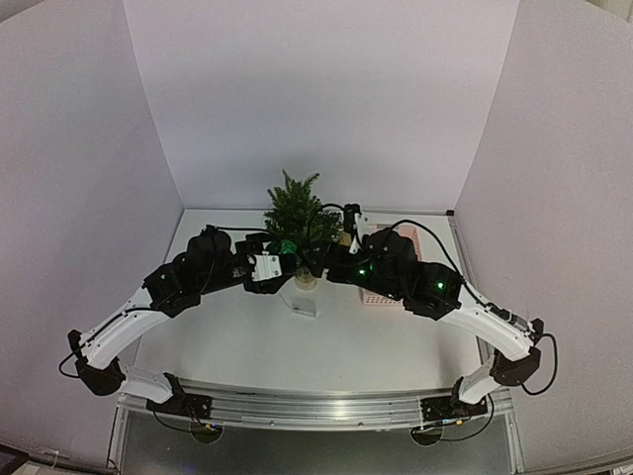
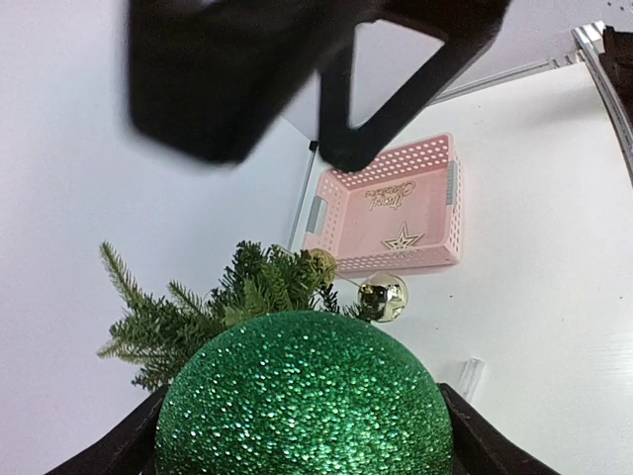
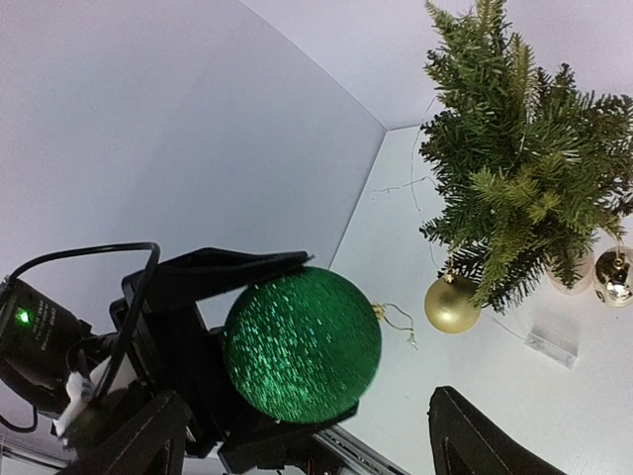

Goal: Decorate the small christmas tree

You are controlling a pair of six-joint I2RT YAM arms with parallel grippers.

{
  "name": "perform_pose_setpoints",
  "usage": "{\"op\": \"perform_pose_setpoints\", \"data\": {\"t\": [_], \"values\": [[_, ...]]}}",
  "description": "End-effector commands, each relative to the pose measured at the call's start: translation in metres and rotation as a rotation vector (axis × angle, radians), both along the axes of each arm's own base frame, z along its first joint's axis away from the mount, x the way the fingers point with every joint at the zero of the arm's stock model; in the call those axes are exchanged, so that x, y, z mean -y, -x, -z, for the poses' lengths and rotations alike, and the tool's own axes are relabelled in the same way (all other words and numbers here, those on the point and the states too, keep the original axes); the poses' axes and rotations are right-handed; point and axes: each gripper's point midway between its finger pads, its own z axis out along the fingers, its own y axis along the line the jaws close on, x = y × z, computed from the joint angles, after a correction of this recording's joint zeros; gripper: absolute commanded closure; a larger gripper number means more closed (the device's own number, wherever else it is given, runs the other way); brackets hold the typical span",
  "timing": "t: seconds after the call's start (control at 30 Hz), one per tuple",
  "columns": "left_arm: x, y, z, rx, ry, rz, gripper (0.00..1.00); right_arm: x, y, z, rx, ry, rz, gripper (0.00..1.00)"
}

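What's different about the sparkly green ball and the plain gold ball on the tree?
The green ball is glittery; the plain gold ball is smooth. The green ball is gripped in the left claw, while the gold ball hangs from a branch of the small christmas tree. Both are round ornaments.

Blocked: tree (image 1: 295, 210) mid-table, gold ball (image 3: 452, 304) hanging low on it, pink basket (image 2: 396, 259) just right | Passable: bare table (image 1: 247, 341) in front of tree.

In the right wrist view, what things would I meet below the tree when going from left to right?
green glitter ball → matte gold ball → clear plastic block → shiny gold ball
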Motion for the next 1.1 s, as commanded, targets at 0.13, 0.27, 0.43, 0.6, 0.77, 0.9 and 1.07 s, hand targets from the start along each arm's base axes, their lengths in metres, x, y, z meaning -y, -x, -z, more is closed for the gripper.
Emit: {"op": "perform_pose_setpoints", "data": {"t": [0.13, 0.27, 0.43, 0.6, 0.77, 0.9, 1.07], "values": [[-0.037, -0.039, -0.064, -0.163, 0.242, -0.17, 1.0, 0.044, -0.003, -0.016, 0.078, -0.003, 0.125, 0.18], [-0.052, -0.063, -0.07, -0.296, 0.313, -0.243, 1.0, 0.049, -0.005, -0.014, 0.106, 0.028, 0.137, 0.17], [-0.061, -0.082, -0.069, -0.424, 0.374, -0.284, 1.0, 0.053, -0.01, -0.012, 0.169, 0.091, 0.145, 0.14], [-0.064, -0.104, -0.068, -0.489, 0.411, -0.305, 1.0, 0.069, -0.04, 0.012, 0.174, 0.178, 0.184, 0.13], [-0.073, -0.127, -0.07, -0.576, 0.482, -0.321, 1.0, 0.112, -0.086, 0.041, 0.109, 0.223, 0.306, 0.12], [-0.08, -0.14, -0.071, -0.617, 0.522, -0.315, 1.0, 0.134, -0.106, 0.058, 0.095, 0.281, 0.374, 0.12], [-0.09, -0.158, -0.073, -0.652, 0.564, -0.313, 1.0, 0.138, -0.116, 0.072, 0.089, 0.329, 0.386, 0.12]]}}
